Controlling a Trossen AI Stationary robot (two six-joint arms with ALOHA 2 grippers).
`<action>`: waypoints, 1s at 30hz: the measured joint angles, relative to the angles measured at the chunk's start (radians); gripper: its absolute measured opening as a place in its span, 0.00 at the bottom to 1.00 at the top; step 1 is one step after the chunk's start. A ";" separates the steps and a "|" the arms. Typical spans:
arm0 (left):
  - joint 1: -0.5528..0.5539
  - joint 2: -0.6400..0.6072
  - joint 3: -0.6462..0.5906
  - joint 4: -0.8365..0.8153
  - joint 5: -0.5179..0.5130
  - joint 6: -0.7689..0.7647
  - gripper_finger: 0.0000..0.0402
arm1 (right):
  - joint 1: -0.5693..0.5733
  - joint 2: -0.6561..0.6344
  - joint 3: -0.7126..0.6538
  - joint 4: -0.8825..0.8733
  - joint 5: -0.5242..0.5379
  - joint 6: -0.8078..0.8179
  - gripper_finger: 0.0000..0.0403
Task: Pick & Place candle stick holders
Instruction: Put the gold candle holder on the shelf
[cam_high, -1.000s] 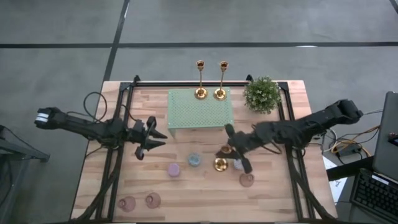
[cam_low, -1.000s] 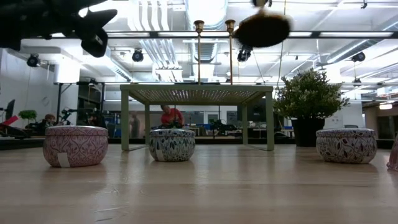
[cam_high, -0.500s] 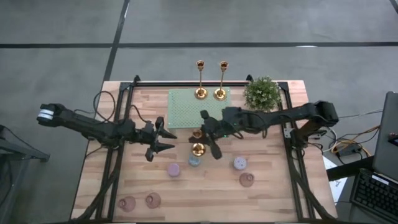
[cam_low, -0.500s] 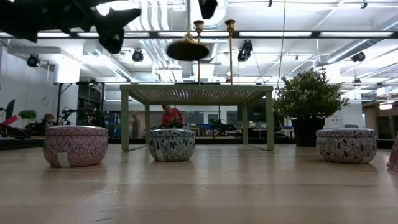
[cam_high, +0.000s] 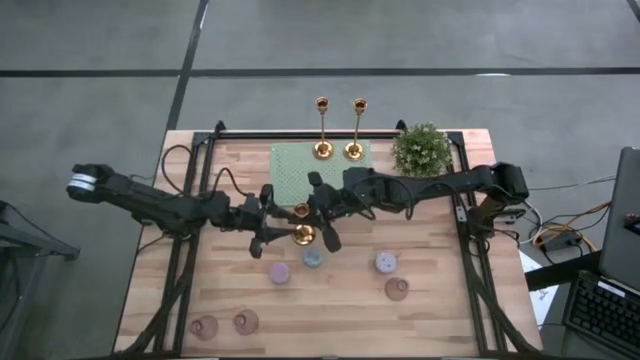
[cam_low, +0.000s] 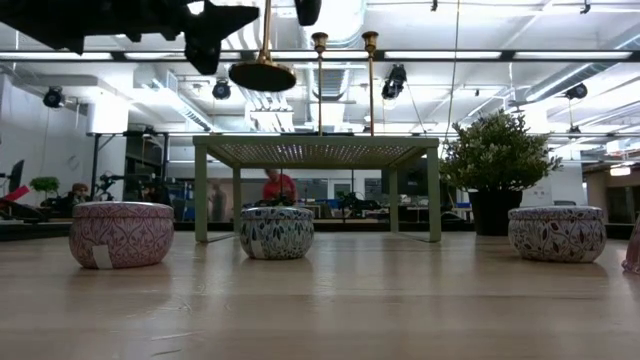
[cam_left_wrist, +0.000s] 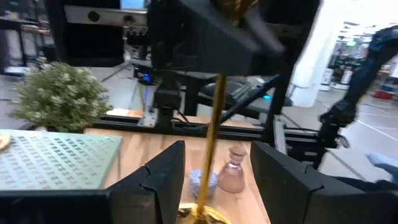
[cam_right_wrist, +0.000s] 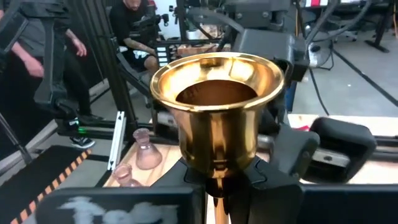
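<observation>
Gold candlestick (cam_high: 302, 232) is hanging upright, right gripper (cam_high: 318, 205) clamping its top; left gripper (cam_high: 268, 228), parted, is nearing the stem.

One camera hangs overhead, looking straight down on the whole pale wooden desk (cam_high: 430, 320). Another sits at desktop level, looking across into the room. Each wrist camera looks closely at the slim shiny gold candlestick (cam_left_wrist: 211, 149), which all four views share.
</observation>
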 joint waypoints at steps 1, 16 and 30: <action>0.000 0.010 0.007 0.001 -0.004 0.003 0.46 | 0.000 -0.001 0.000 0.010 0.000 0.000 0.05; 0.000 0.168 0.159 0.010 -0.011 0.037 0.46 | 0.001 -0.002 0.002 0.021 0.001 0.013 0.05; 0.000 0.196 0.167 0.024 -0.014 0.036 0.22 | 0.001 -0.002 0.001 0.018 0.001 0.015 0.05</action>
